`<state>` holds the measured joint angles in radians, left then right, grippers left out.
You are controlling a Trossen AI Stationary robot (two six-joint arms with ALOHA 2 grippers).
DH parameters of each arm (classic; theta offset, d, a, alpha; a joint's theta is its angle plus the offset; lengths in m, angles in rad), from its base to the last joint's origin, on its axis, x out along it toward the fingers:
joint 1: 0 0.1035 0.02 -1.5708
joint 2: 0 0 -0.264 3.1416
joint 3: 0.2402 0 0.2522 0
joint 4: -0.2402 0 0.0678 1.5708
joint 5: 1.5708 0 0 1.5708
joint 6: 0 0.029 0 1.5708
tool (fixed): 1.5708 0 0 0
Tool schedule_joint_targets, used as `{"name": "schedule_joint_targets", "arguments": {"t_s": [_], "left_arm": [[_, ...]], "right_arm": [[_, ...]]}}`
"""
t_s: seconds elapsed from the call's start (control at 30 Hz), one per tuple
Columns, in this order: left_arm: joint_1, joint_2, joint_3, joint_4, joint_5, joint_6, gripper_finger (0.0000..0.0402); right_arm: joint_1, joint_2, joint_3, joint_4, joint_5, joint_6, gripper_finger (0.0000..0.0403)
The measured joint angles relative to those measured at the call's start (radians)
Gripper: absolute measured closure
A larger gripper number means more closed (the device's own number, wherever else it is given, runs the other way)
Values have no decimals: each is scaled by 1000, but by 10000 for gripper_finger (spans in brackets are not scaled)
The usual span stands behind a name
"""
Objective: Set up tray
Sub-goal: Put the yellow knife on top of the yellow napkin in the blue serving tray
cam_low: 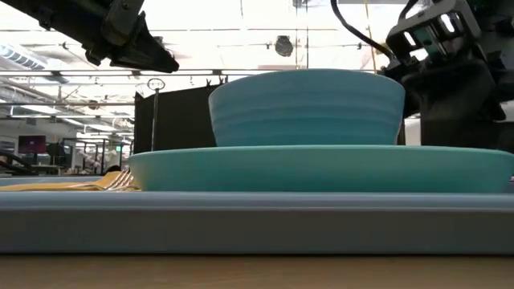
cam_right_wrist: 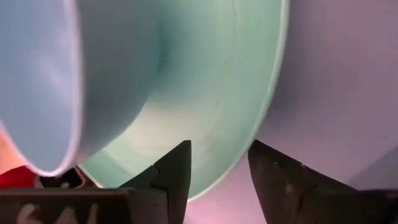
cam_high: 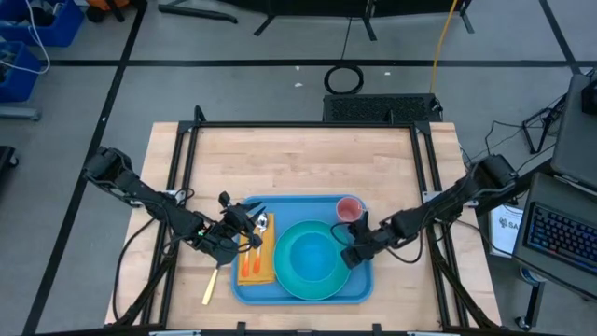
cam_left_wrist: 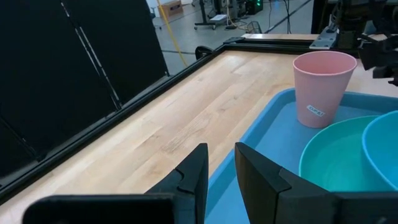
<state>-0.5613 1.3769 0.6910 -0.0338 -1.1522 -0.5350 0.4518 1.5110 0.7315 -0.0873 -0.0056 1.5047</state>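
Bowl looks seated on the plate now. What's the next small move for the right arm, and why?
Probably lift the right gripper straight up and back off. Its fingers stand open with nothing between them, at the plate's right edge, and the bowl rests upright on the plate inside the tray. The pink cup stands close behind, so rise before swinging away.

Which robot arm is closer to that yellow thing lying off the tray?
Probably the left. The left gripper hovers at the tray's left edge, right above the yellow utensil. The right gripper is across the tray beside the turquoise plate.
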Motion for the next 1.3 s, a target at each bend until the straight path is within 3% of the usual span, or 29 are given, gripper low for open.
{"name": "schedule_joint_targets", "arguments": {"t_s": [0.3, 0.57, 0.77, 1.0, 1.3], "left_arm": [[0, 0, 0, 0, 4, 0, 316], [0, 0, 0, 0, 10, -3, 316], [7, 0, 0, 3, 67, -17, 316], [35, 0, 0, 53, 158, 4, 316], [41, 0, 0, 47, 217, -63, 316]], "right_arm": [[-7, -76, 0, -29, 7, -25, 250], [-7, -160, 0, -192, 10, -27, 250], [-7, -254, 0, -230, 120, -73, 250], [-35, -332, 0, -201, 346, -336, 250], [-61, -325, 0, 128, 467, -929, 250]]}}
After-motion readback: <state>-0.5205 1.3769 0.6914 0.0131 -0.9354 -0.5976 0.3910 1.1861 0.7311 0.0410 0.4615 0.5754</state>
